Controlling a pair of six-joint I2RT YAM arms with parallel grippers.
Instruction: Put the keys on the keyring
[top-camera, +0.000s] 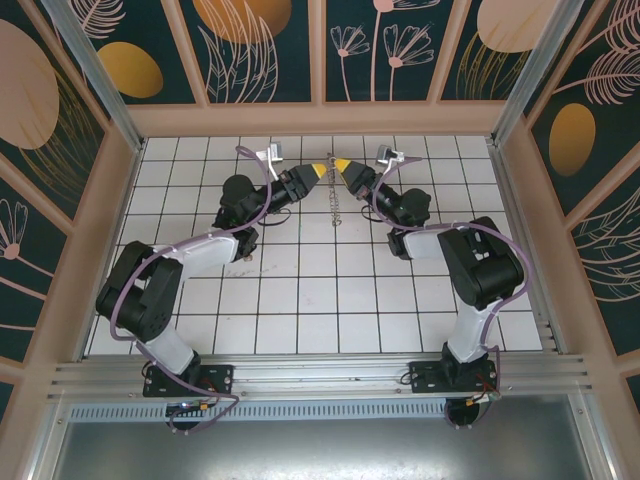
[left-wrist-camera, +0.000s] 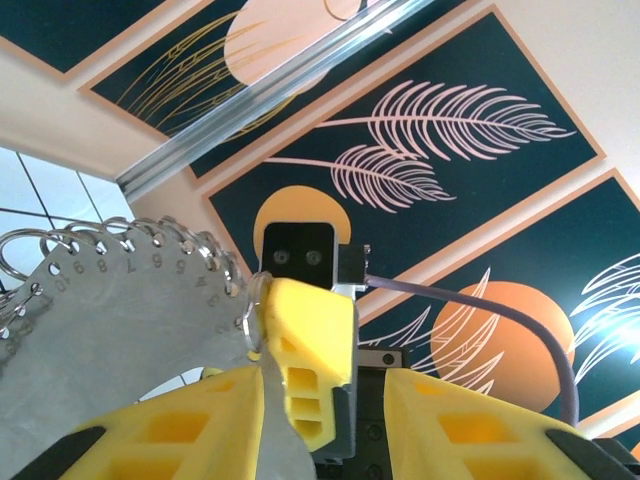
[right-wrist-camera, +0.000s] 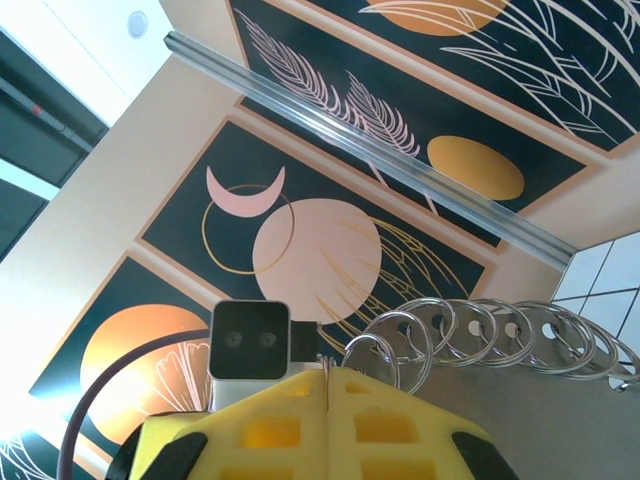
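**Raised keyring (top-camera: 337, 203) strung between both claws above the far middle of the table (top-camera: 300, 300).**
The right claw (right-wrist-camera: 328, 374) is pinched shut on the keyring's top end. The string of rings trails from there toward the near edge. The left claw (left-wrist-camera: 325, 390) stands half-open, straddling the grey numbered plate (left-wrist-camera: 110, 330) and the right claw's tip. Both claws are equally near.

We read single digits stamped on the grey metal plate (left-wrist-camera: 110, 340). They run along its curved edge, one beside each hole that carries one of the keyring loops (left-wrist-camera: 60, 243). From left to right we make out 9 and 8, then 7, 6, 5 and 4. The marks at either end are too blurred to read.
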